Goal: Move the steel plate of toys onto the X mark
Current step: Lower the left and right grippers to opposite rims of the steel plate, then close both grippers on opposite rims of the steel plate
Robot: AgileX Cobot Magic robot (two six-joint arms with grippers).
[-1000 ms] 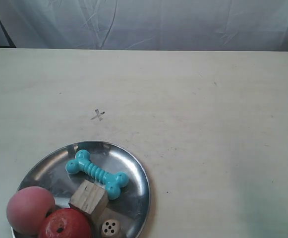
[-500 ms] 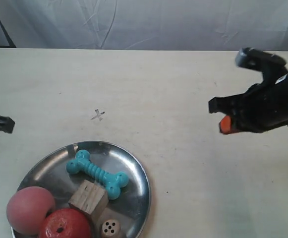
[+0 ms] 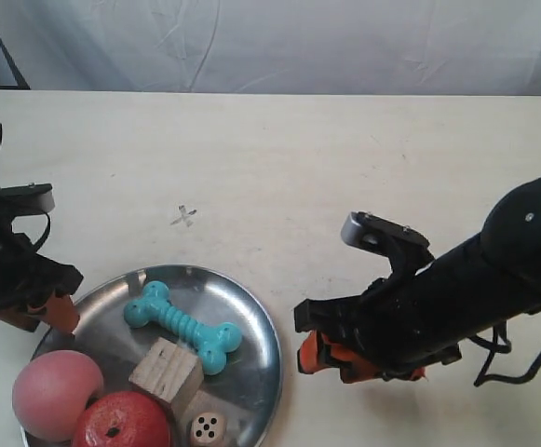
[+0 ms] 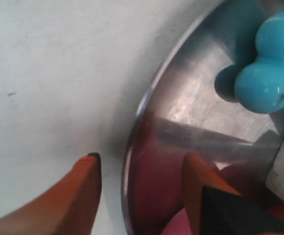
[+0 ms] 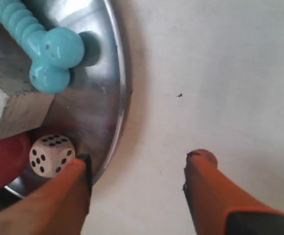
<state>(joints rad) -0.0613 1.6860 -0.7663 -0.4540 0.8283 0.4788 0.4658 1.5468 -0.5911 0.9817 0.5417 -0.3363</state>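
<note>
The left gripper is open, its orange fingers straddling the rim of the steel plate, one over the dish and one over bare table. The right gripper, also open, is still short of the opposite rim, with both fingers over bare table. Beyond both grippers, past the bone, cube, ball and apple, the X mark lies apart from the plate. A shallow right-hand bite could slip off the rim, tilting the plate and rolling toys out.
</note>
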